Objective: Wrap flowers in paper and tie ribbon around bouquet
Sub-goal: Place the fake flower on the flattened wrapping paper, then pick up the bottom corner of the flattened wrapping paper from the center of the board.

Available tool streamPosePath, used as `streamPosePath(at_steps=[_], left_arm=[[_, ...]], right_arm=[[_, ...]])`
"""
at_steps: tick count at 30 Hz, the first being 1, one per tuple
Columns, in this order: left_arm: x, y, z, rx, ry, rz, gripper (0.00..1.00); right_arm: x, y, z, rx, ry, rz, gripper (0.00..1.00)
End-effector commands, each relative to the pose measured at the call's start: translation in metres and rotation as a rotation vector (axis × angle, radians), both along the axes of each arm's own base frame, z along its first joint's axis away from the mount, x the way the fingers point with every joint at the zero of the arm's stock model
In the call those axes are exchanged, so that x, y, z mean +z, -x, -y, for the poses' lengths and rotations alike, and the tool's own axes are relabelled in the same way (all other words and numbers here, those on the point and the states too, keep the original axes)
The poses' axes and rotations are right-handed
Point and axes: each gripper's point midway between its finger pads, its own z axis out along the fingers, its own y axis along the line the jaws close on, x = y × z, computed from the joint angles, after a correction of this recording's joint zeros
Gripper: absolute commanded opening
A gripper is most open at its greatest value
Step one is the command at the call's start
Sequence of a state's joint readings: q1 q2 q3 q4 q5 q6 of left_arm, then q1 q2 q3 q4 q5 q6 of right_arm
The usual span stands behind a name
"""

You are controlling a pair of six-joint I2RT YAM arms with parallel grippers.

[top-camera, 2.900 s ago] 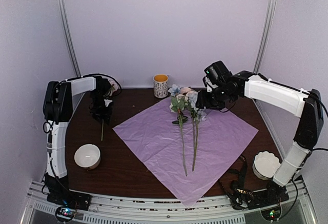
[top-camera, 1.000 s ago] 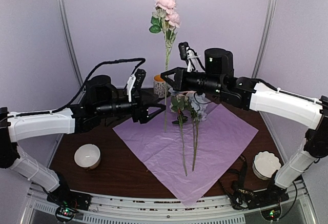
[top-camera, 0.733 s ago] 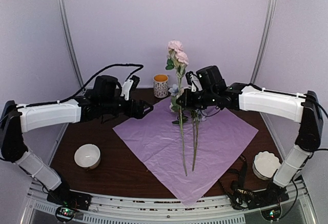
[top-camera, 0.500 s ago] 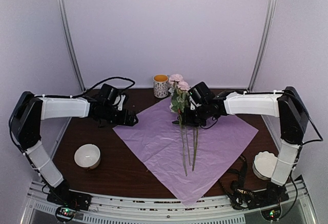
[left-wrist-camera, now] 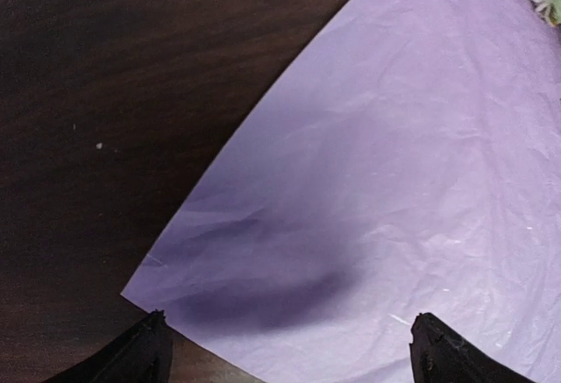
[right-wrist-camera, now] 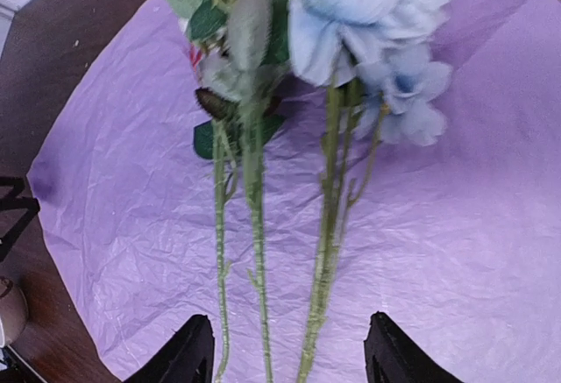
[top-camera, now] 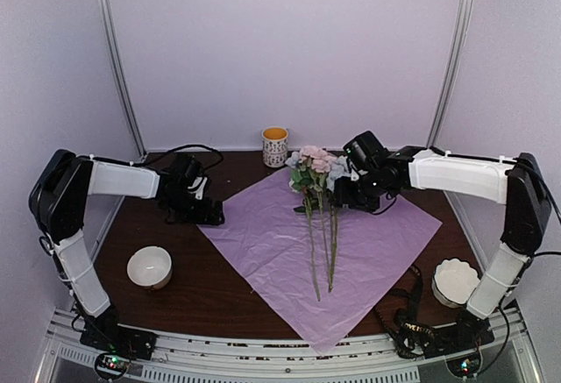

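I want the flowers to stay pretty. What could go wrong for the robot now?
The loose pale blue and pink flowers on thin green stems lie between the fingers of the open right gripper, so lifting carelessly might snag and drag them. The open left gripper hangs over a corner of the thin lilac paper sheet; a pull there could crumple it or roll the flowers off centre.

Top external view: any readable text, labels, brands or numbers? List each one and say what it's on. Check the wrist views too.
No text can be read in full.
ribbon, lower right of the top view: gold lettering on black, too small to read.
mug, at the back: dark printed pattern, too small to make out any words.
Left wrist and right wrist views: no text at all.
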State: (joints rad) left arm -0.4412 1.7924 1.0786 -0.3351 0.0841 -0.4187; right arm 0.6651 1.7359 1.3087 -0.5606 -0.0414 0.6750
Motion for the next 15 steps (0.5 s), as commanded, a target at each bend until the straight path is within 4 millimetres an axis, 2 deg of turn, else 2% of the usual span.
streamPosePath(at_steps=[1, 4, 6, 8, 10, 12, 15], left_arm=[[-0.012, -0.004, -0.004, -0.004, -0.004, -0.043, 0.98], [-0.019, -0.005, 0.0, -0.012, 0.008, -0.062, 0.98], [-0.02, -0.003, 0.007, -0.024, 0.047, -0.068, 0.98], [-0.018, -0.002, 0.008, -0.028, 0.06, -0.064, 0.98], [-0.012, -0.004, 0.004, -0.022, 0.044, -0.032, 0.98], [0.003, -0.007, 0.001, -0.025, 0.04, 0.033, 0.98], [0.038, -0.011, 0.005, -0.055, 0.057, 0.151, 0.98]], right_arm=[[-0.012, 0.007, 0.083, -0.16, 0.106, -0.035, 0.6], [-0.029, 0.023, 0.118, -0.222, 0.157, -0.086, 0.6], [-0.035, 0.037, 0.129, -0.221, 0.193, -0.106, 0.6], [-0.034, 0.053, 0.13, -0.177, 0.207, -0.115, 0.58], [-0.03, 0.069, 0.113, -0.034, 0.215, -0.101, 0.57], [-0.019, 0.091, 0.08, 0.196, 0.237, -0.064, 0.57], [-0.003, 0.141, 0.027, 0.563, 0.308, 0.021, 0.58]])
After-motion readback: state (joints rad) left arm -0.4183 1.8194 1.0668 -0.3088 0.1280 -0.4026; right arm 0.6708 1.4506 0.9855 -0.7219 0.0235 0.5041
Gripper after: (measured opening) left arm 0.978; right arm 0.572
